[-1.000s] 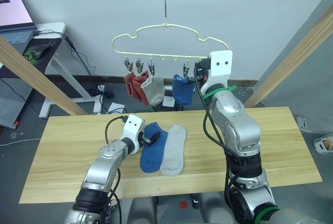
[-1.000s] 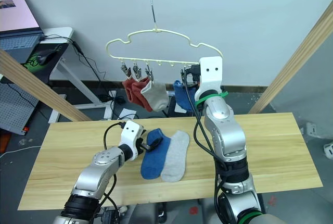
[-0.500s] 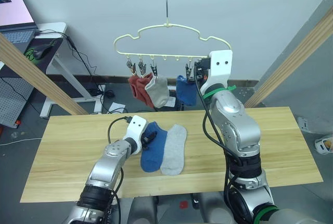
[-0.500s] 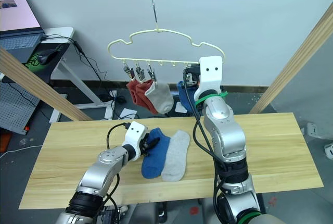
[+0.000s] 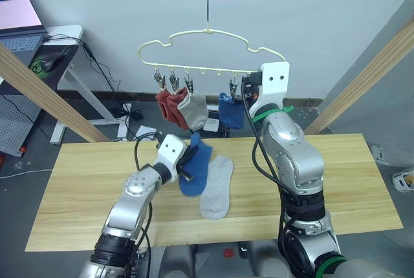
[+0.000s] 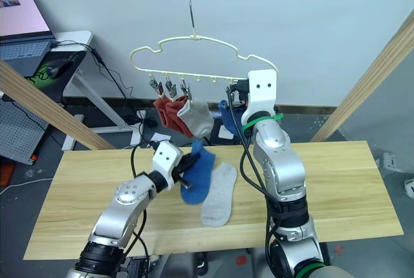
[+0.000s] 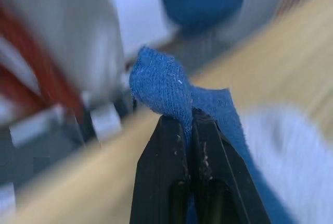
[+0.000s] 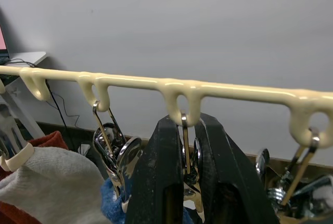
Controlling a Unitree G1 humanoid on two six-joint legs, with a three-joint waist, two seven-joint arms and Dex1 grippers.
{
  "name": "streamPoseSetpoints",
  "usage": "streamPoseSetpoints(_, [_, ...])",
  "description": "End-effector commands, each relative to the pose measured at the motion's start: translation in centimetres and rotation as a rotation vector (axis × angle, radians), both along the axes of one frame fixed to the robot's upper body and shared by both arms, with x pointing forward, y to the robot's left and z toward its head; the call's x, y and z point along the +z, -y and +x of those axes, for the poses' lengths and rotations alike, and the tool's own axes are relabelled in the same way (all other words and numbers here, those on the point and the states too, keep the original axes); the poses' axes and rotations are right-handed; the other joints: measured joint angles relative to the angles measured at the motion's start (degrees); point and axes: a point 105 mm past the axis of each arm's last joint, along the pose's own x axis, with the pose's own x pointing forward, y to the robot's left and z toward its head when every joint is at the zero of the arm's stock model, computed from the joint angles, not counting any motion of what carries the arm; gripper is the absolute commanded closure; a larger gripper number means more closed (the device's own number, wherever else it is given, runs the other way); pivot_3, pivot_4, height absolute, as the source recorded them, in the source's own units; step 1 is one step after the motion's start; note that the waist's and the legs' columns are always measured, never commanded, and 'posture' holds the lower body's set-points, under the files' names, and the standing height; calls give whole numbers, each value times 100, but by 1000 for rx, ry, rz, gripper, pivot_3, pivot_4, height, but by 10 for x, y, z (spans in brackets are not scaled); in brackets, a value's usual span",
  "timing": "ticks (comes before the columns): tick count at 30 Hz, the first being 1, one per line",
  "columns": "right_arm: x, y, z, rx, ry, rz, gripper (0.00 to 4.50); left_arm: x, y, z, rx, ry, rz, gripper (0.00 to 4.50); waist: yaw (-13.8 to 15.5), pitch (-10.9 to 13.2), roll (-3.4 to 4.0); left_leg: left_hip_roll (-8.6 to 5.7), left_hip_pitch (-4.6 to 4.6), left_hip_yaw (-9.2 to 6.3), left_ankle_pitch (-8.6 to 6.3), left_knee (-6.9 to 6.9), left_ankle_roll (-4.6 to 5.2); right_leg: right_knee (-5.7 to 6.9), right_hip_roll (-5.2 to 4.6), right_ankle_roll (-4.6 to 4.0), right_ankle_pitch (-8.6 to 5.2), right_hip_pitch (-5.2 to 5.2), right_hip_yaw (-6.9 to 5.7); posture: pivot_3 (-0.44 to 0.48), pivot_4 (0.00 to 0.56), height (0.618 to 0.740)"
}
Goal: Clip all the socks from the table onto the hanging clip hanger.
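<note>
Behind the table a grey wall backs the clip hanger, which hangs from a wooden pole. Our left gripper is pressed together on the cuff edge of a blue sock, which dangles off the table just beside the grey sock lying flat on the wood. Our right gripper is closed around a metal clip under the yellow bar, squeezing it. Four socks already hang: two red, one grey, one blue.

To do this step well, we should carry the pinched cuff up to the clip our right gripper holds, keep a bit of fabric proud of our fingertips so the clip can bite it, and let go only once the clip has closed on the cloth. We should avoid bumping the hanger, which swings freely.

A second ago the blue sock lay flat on the table beside the grey one; now it is lifted and folded in our grip.
</note>
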Motion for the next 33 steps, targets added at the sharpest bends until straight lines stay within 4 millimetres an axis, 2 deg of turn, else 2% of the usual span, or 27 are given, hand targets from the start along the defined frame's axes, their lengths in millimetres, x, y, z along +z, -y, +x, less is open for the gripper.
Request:
streamPoseSetpoints(1, [24,1,-9,10,77,37,4433,43,22,-8,-116,195,-20,4500,0,0,0,-2,-4,0,0,-1,0,-6,-2,1,-1,-1,0,-161,297,738])
streamPoseSetpoints(6, [33,1,-15,21,84,67,4433,60,43,-5,-169,321,-5,4500,0,-1,0,-3,-22,-5,-1,-4,1,-37,-5,1,1,0,-5,-166,293,738])
streamPoseSetpoints(13, [41,-3,-21,44,81,98,4433,60,73,2,-228,413,6,4500,-8,-1,-1,-3,-34,-12,-1,-4,2,-40,-5,1,1,-7,-8,-189,289,738])
streamPoseSetpoints(21, [40,0,-22,35,66,73,4433,58,99,12,-266,466,21,4500,-54,-1,-1,-7,-35,-12,-1,-3,2,-38,-2,1,1,-7,-19,-206,287,738])
streamPoseSetpoints(26, [40,3,-23,31,67,64,4433,53,107,18,-246,465,25,4500,-111,-1,-1,-7,-36,-11,-1,-3,3,-39,-3,2,1,-7,-19,-210,287,738])
streamPoseSetpoints(33, [38,3,-23,32,62,45,4433,58,108,29,-183,480,5,4500,-135,-1,-1,-9,-36,-12,-1,2,3,-34,-3,3,2,-6,-21,-212,286,738])
